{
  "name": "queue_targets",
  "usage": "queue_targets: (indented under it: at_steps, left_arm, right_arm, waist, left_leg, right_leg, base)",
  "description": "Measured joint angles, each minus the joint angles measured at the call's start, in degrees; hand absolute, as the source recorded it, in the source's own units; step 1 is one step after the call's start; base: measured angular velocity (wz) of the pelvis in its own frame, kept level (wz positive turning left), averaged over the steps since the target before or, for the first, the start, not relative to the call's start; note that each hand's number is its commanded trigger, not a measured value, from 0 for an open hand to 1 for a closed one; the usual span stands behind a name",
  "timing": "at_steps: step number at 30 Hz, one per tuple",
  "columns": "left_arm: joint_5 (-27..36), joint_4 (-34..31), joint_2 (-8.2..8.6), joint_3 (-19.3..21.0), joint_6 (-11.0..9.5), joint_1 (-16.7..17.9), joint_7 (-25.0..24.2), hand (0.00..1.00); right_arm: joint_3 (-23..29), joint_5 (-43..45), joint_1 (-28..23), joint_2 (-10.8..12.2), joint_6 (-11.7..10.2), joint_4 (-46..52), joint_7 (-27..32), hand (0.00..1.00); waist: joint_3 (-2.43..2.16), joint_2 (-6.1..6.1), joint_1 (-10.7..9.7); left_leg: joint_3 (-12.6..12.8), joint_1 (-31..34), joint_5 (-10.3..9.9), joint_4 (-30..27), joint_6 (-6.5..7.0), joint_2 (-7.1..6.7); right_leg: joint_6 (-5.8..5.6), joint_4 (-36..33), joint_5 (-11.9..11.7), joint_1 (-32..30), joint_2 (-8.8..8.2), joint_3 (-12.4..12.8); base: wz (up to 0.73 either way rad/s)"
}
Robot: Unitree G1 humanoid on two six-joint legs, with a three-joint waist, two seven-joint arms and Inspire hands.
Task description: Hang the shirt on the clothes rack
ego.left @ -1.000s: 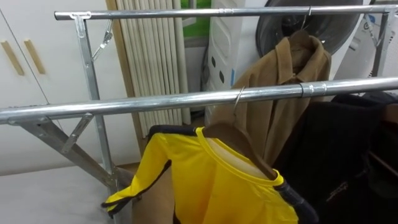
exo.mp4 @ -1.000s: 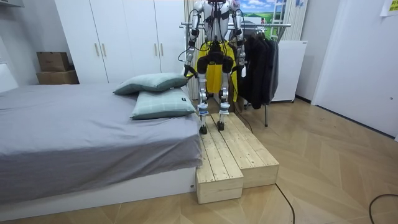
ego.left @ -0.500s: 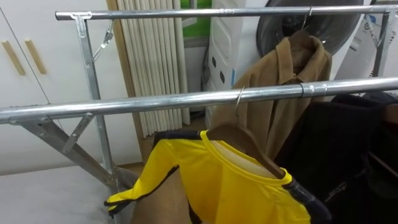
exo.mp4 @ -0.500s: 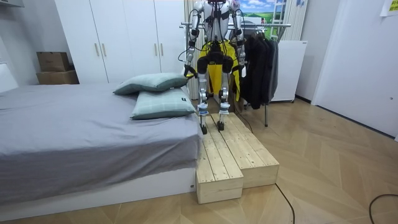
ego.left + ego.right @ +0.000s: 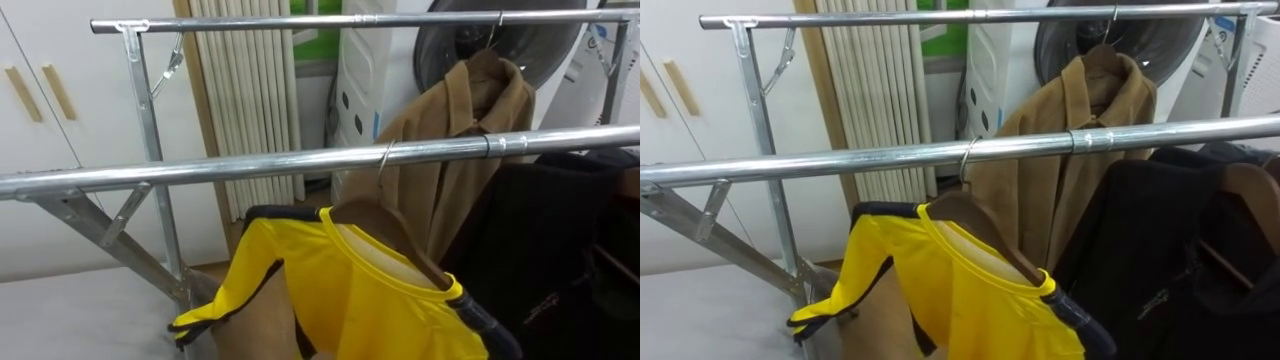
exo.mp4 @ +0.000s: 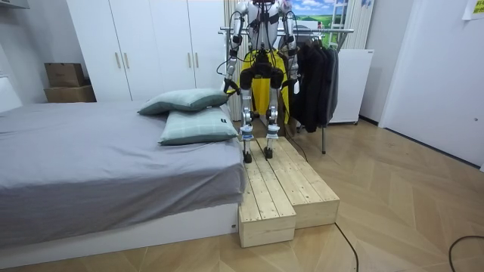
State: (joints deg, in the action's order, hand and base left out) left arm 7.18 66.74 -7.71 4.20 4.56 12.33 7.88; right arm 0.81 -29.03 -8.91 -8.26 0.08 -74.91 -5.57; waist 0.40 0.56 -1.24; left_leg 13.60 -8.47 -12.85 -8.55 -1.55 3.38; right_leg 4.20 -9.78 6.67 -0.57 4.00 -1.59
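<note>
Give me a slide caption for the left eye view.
Yellow shirt on a wooden hanger hooked over the near rail, brown coat hanging on the far rail.

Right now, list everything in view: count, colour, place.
near rail: 1, silver, in front of the robot
far rail: 1, silver, behind it
yellow shirt: 1, dark trim, on a hanger
hangers: at least 3, wood, in the yellow shirt, the coat and a dark garment
coat: 1, brown, on the far rail
dark garments: count unclear, black, near rail, right
wardrobe: 1, white, behind the bed
bed: 1, grey, room view's left
pillows: 2, grey-green, on the bed
boxes: 2, cardboard, beside the wardrobe
platform: 1, wood, under the robot
left hand, right hand: low at its sides
</note>
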Motion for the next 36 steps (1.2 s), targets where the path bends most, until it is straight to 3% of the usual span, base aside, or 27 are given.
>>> queue_targets:
  at_steps: [28,36]
  left_arm:
    - [0.08,0.11,-0.14,-1.48,-0.13,0.05,0.59,0.00]
    - [-0.08,0.05,-0.19,-1.04,-1.15,0.73,0.36,0.00]
  right_arm:
    - [-2.10,0.19,0.89,-0.48,-0.83,0.02,-0.06,0.00]
    - [-2.20,2.59,0.94,-0.76,-0.80,1.38,-0.24,0.00]
  waist:
    - [0.06,-0.04,-0.06]
    - [0.12,0.09,0.06]
  left_leg:
    - [-0.13,-0.25,0.00,0.00,0.00,0.00]
    - [-1.96,0.17,-0.03,-0.49,0.01,-0.09]
  right_leg:
    - [0.00,-0.06,0.00,0.33,-0.32,-0.20]
    - [0.20,-1.03,0.93,0.47,-1.10,-2.74]
  base:
    - [0.00]
    - [0.12]
